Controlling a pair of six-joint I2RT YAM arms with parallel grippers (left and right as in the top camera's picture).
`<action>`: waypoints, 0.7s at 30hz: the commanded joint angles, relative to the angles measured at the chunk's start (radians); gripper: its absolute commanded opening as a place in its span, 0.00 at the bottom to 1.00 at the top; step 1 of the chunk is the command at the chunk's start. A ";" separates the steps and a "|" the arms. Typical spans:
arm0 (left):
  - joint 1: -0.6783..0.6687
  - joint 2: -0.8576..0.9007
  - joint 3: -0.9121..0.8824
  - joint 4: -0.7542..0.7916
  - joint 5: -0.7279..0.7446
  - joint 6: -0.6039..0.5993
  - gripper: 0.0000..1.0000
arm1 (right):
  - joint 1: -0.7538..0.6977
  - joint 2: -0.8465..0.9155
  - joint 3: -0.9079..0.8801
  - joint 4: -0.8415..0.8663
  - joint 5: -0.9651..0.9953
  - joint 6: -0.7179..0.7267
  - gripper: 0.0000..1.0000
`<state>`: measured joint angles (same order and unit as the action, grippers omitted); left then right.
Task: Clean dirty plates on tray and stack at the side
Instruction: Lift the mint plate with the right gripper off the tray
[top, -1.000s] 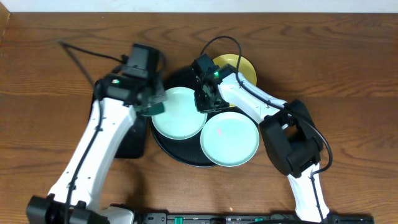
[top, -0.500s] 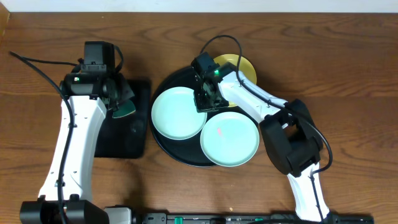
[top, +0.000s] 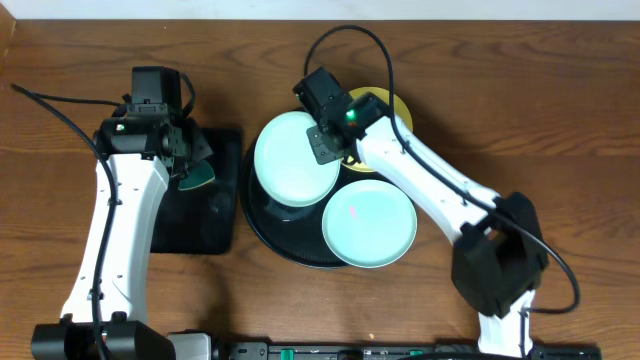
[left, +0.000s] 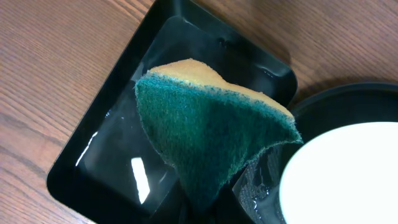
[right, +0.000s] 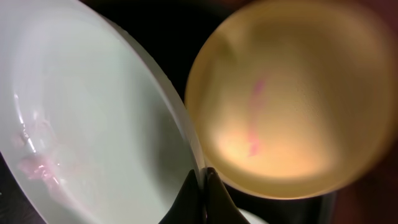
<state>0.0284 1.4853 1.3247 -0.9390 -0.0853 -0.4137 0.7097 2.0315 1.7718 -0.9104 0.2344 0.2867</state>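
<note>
Right gripper (right: 203, 184): pinched tight on the rim of a mint plate (top: 294, 160), pink smears inside, held over the far-left part of the round tray (top: 262, 232).
Left gripper (top: 186, 158): clamped on a green sponge (left: 208, 127), above the rectangular tray (left: 81, 165) toward the counter's left edge.
Second mint plate (top: 368, 222): flat on the round tray's near-right part, mid-counter.
Yellow plate (right: 280, 99): far side, pink streak.
</note>
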 joint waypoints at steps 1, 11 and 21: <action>0.004 0.007 0.014 -0.003 -0.012 0.017 0.07 | 0.066 -0.045 0.021 0.013 0.294 -0.079 0.01; 0.004 0.007 0.014 -0.003 -0.012 0.017 0.07 | 0.255 -0.063 0.021 0.085 0.807 -0.181 0.01; 0.004 0.007 0.014 -0.003 -0.012 0.017 0.07 | 0.347 -0.071 0.021 0.126 1.120 -0.183 0.01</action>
<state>0.0284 1.4853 1.3247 -0.9390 -0.0853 -0.4137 1.0435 1.9995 1.7725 -0.7929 1.1927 0.1120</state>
